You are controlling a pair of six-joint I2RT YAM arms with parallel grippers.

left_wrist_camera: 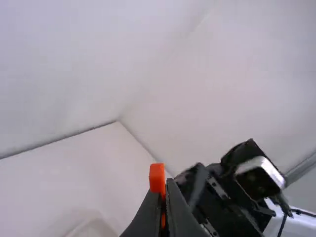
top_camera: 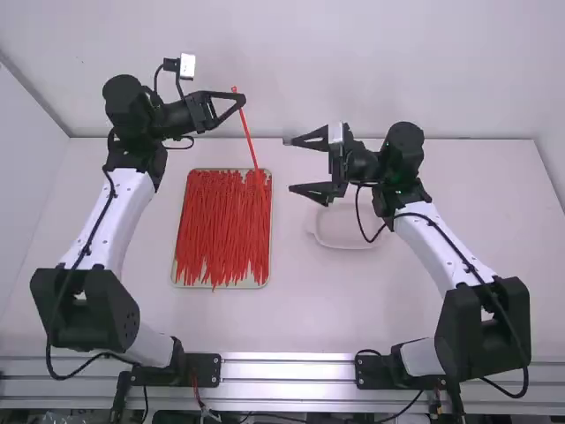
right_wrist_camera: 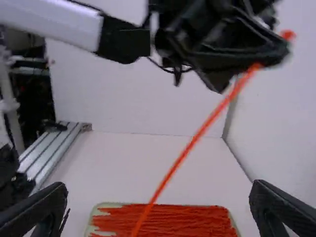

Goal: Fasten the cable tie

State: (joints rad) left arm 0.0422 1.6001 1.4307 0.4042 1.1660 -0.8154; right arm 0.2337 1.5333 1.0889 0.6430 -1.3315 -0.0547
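- Cable tie (top_camera: 249,141): in the high view you have a single red one pinched near its head by the left gripper (top_camera: 238,101), whose fingers are closed on it, raised above the far left part of the white table (top_camera: 353,300).
- From that grip the strap slopes down and to the right, and its lower end reaches the far right corner of the pile of red ties (top_camera: 221,230) lying on the tray (top_camera: 270,221).
- Your right gripper (top_camera: 291,164) hangs just right of the tray with its fingers spread wide and nothing between them. It is pointed towards the strap but is apart from it.
- A pale shallow bowl (top_camera: 340,234) sits on the table under the right arm.
- In the left wrist view, the left gripper (left_wrist_camera: 163,207) has its two fingers pressed together on the tie, and the orange-red head (left_wrist_camera: 156,177) stands up just past the tips.
- Close behind you see the right arm's black wrist (left_wrist_camera: 232,192).
- In the right wrist view, the right gripper (right_wrist_camera: 158,187) is wide open, one finger at each side.
- Between them the cable tie (right_wrist_camera: 197,136) runs as a slanted line from the closed left gripper (right_wrist_camera: 271,49) down to the pile (right_wrist_camera: 173,219) on the tray (right_wrist_camera: 94,213).
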